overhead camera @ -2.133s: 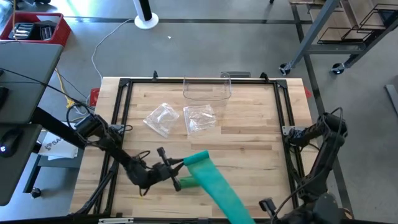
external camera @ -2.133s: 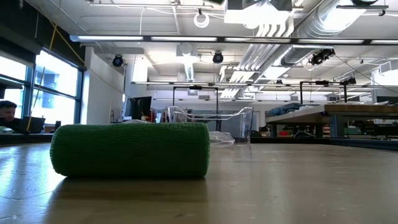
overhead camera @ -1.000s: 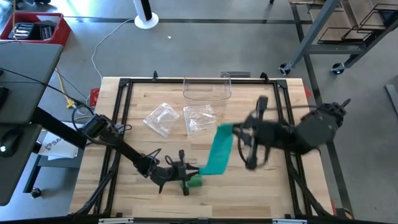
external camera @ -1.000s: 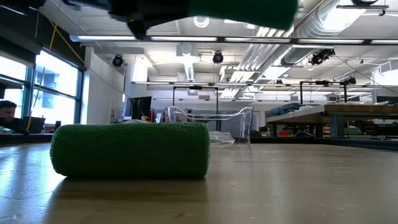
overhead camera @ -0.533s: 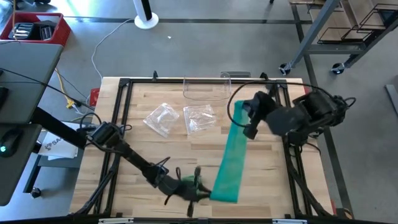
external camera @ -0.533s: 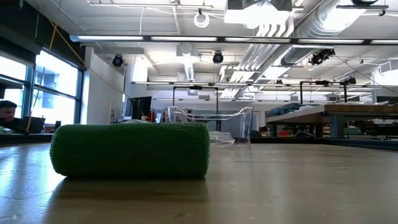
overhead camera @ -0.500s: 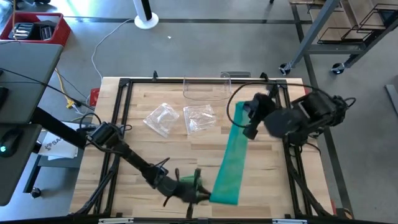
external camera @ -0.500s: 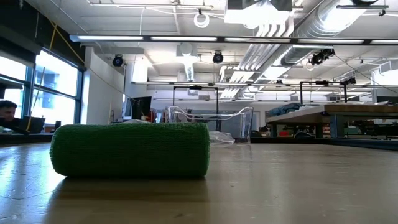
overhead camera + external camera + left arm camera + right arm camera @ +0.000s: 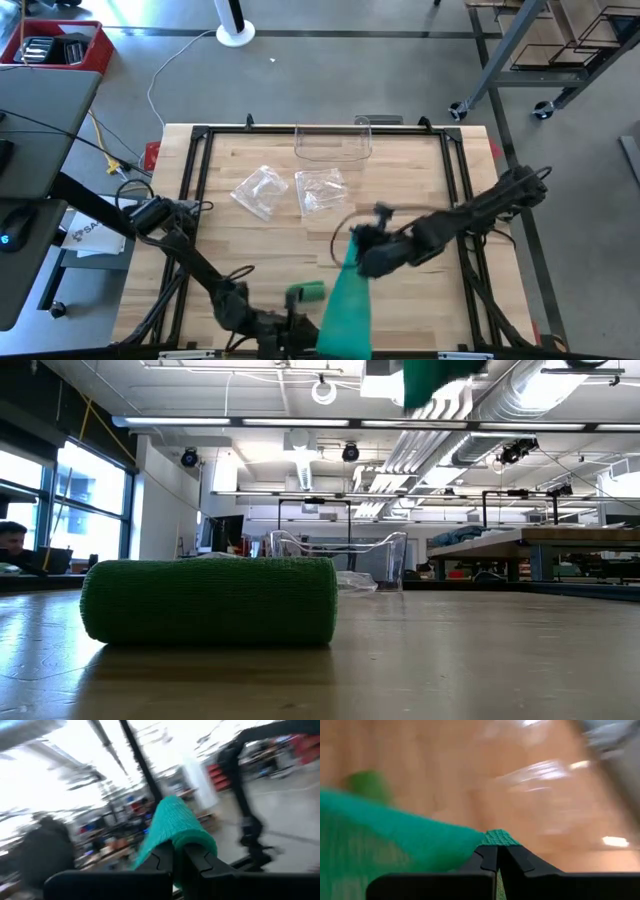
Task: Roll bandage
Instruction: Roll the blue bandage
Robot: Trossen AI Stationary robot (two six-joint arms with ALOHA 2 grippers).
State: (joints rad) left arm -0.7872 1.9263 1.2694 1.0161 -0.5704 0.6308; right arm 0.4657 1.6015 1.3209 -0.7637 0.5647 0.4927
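A teal-green bandage strip hangs in the air between my two grippers, over the table's near middle. My left gripper, close to the near edge, is shut on the strip's near end. My right gripper is shut on its far end. A green bandage roll lies on its side on the wooden table between them and fills the low view's left. A piece of the strip shows at the low view's top. Whether strip and roll are joined, I cannot tell. My left gripper pinches the strip's near end between its two shut fingers; the cloth humps over the fingertips in a fold. That end is lifted clear of the table. My right gripper pinches the strip's far end at its edge between its two shut fingers. The cloth spreads away from the fingertips, above the table.
A clear plastic container stands at the far edge, with two clear plastic bags in front of it. A black frame rims the table. A person sits far off in the room.
My left gripper has gone toward the table's near edge with its end of the strip. My right gripper first swung to the far right, then came back toward the near left and lower. The strip has turned to run far-to-near. The roll has stayed where it was.
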